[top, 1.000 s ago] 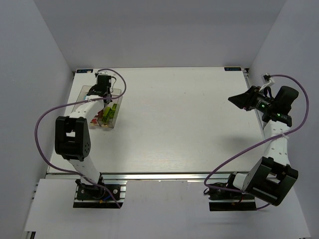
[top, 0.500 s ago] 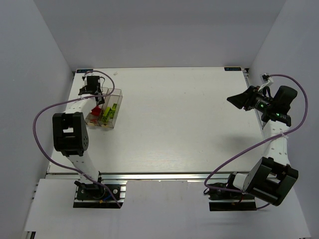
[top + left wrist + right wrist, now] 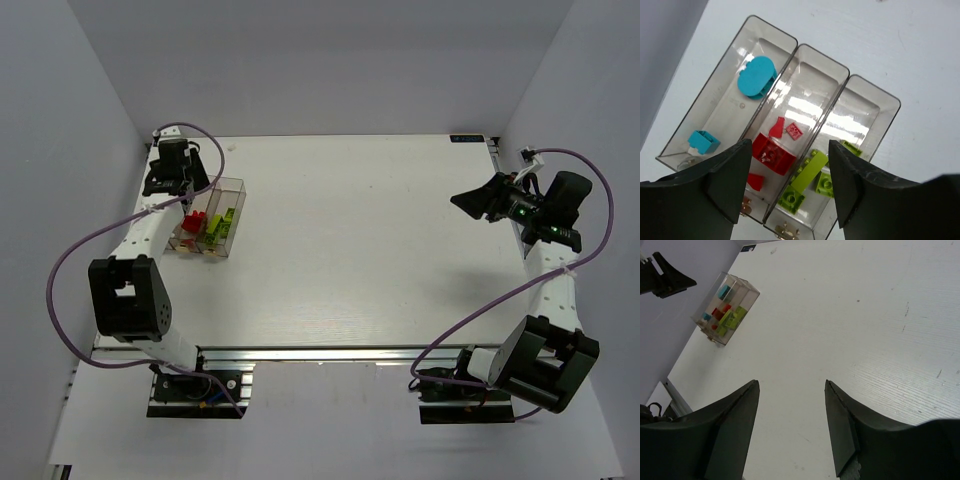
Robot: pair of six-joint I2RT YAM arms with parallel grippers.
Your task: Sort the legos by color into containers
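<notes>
Three clear containers [image 3: 873, 90] stand joined in a row at the table's left side [image 3: 236, 186]. In the left wrist view, the left bin holds cyan legos [image 3: 757, 77], the middle bin red legos [image 3: 772, 155], and the right bin lime green legos [image 3: 809, 172]. My left gripper [image 3: 790, 145] hovers open above the bins with nothing between its fingers; from above it sits at their left edge [image 3: 168, 188]. My right gripper [image 3: 791, 382] is open and empty over bare table, raised at the far right [image 3: 462, 200]. The containers [image 3: 747, 290] look small and distant in its view.
White walls close in the table on the left, back and right. The left gripper's black fingers [image 3: 665, 277] show at the top left of the right wrist view. Purple cables loop beside both arms.
My left gripper has opened and risen higher over the bins. A red lego now shows in the middle bin. My right gripper has opened wider.
</notes>
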